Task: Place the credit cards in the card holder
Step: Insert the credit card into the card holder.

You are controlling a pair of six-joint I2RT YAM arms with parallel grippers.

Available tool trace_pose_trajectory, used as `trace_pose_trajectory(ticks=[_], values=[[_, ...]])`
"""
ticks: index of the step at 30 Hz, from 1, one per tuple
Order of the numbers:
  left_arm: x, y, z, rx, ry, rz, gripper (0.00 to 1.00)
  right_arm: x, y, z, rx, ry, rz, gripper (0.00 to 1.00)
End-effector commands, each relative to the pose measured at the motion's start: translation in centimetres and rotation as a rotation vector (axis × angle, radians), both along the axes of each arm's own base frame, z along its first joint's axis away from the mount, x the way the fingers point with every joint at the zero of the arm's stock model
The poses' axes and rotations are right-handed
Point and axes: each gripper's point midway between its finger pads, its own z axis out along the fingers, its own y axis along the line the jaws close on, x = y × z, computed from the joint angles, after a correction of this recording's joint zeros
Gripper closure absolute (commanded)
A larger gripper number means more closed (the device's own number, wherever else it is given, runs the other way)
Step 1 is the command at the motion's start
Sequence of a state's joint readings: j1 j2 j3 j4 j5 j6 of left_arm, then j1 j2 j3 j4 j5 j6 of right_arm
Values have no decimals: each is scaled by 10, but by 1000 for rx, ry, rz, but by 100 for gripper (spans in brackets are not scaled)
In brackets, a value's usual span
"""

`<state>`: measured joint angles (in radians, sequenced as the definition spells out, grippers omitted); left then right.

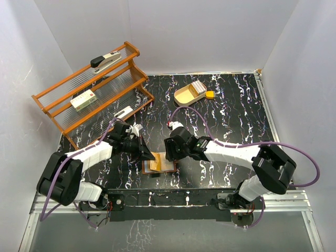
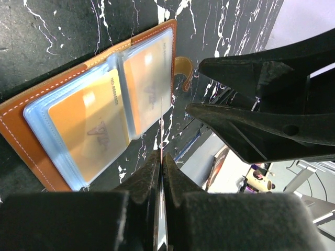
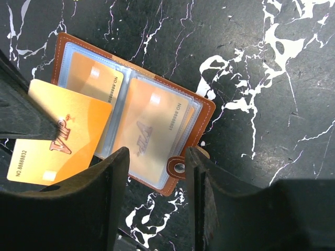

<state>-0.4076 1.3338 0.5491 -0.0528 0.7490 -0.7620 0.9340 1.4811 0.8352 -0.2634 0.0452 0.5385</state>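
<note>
The card holder (image 3: 207,112) lies open on the black table, with gold cards in its clear sleeves (image 3: 152,128). My left gripper (image 2: 162,155) is shut on a gold credit card (image 3: 63,137), held on edge over the holder's left side. In the left wrist view this card (image 2: 162,117) shows only as a thin line. My right gripper (image 3: 156,166) stands open just above the holder's right edge and snap tab (image 3: 179,167), with nothing between its fingers. In the top view both grippers meet over the holder (image 1: 145,168): the left gripper (image 1: 148,156) and the right gripper (image 1: 169,155).
A tan oval wooden tray (image 1: 184,96) with a stack of cards (image 1: 197,86) stands at the back, a small yellow block (image 1: 210,95) beside it. A wooden rack (image 1: 94,89) at the back left carries a stapler (image 1: 105,61) and a white-and-green box (image 1: 83,100).
</note>
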Motion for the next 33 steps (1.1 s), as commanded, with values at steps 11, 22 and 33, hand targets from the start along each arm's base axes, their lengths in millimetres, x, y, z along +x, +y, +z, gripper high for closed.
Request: trace_pose_trajectory(ticks=[11,22,33], values=[[-2,1,-23,5,56,-2,100,3,5,2,28,-8,-10,62],[-4,2,-35,17,86,2,100,4,-8,-21,-40,-16,-17,66],[-2,2,-45,34,90,2,100,4,-12,-34,-83,-4,-23,69]])
